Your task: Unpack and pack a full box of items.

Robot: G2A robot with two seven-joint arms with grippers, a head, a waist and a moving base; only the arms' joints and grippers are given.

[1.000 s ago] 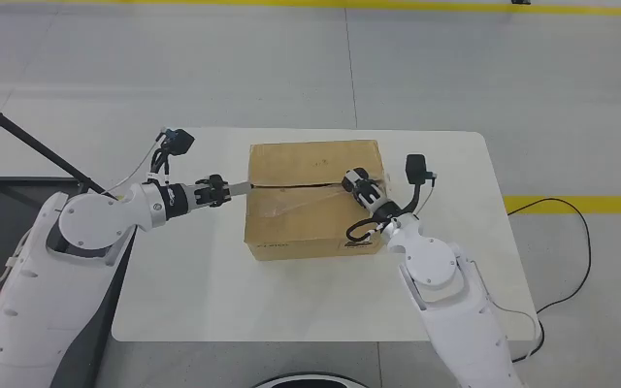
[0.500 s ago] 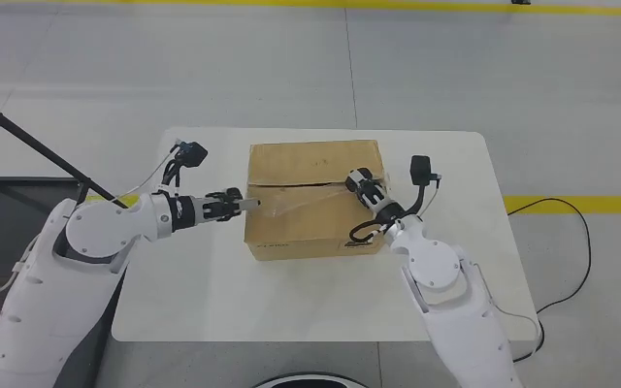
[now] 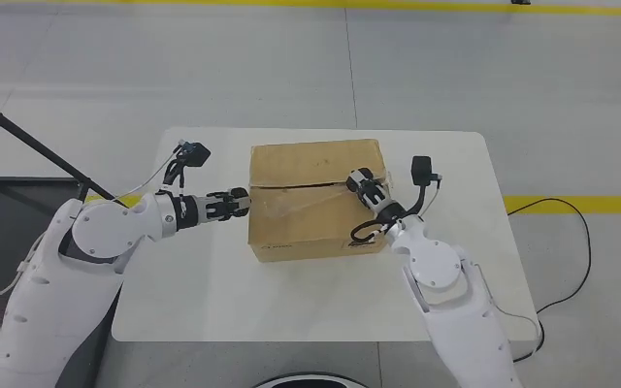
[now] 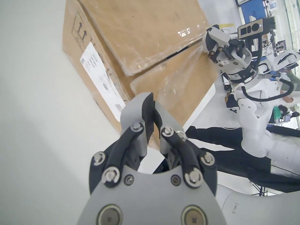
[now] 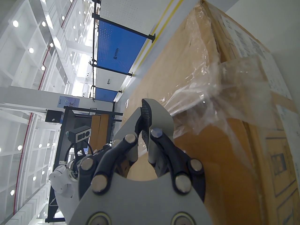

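Observation:
A brown cardboard box stands in the middle of the white table. Its top flaps are closed, and crinkled clear tape lies loose along the seam. My left gripper is shut and sits at the box's left side, close to the top edge; its tips hold nothing that I can see. My right gripper is shut on top of the box at the seam's right end. The loose tape reaches its tips; whether it is pinched I cannot tell. From the left wrist, the right gripper rests on the tape.
The table has free white surface in front of the box and to its left. A printed label is on the box's side. A black cable lies on the floor right of the table.
My left gripper has moved down slightly and shut, and now sits beside the box's left face. The right gripper has stayed at the seam.

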